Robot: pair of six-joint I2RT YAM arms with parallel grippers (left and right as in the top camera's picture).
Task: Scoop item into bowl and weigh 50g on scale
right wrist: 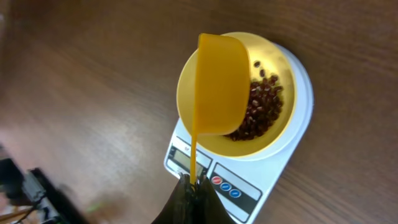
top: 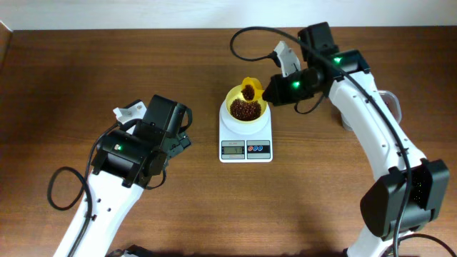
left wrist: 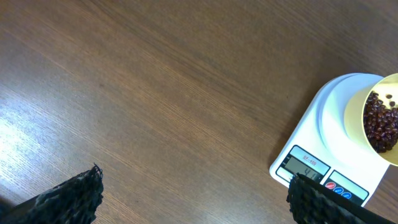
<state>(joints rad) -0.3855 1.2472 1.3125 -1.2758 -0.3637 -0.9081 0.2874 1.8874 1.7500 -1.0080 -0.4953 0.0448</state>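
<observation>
We see wide table (top: 107,64) left of scale (top: 245,148); right gripper (right wrist: 189,183) pinches scoop (right wrist: 221,87) tilted over bowl (right wrist: 285,67), left gripper (left wrist: 196,186) spread.

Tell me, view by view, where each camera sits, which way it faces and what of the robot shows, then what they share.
Overhead: above the table, looking straight down; left arm and right arm show.
Left wrist: on the left arm, looking down at wood and the scale; left claw fingertips show, spread.
Right wrist: above the bowl, looking down; right claw pinches the scoop handle.
Shared: all three see scale, bowl and beans.
</observation>
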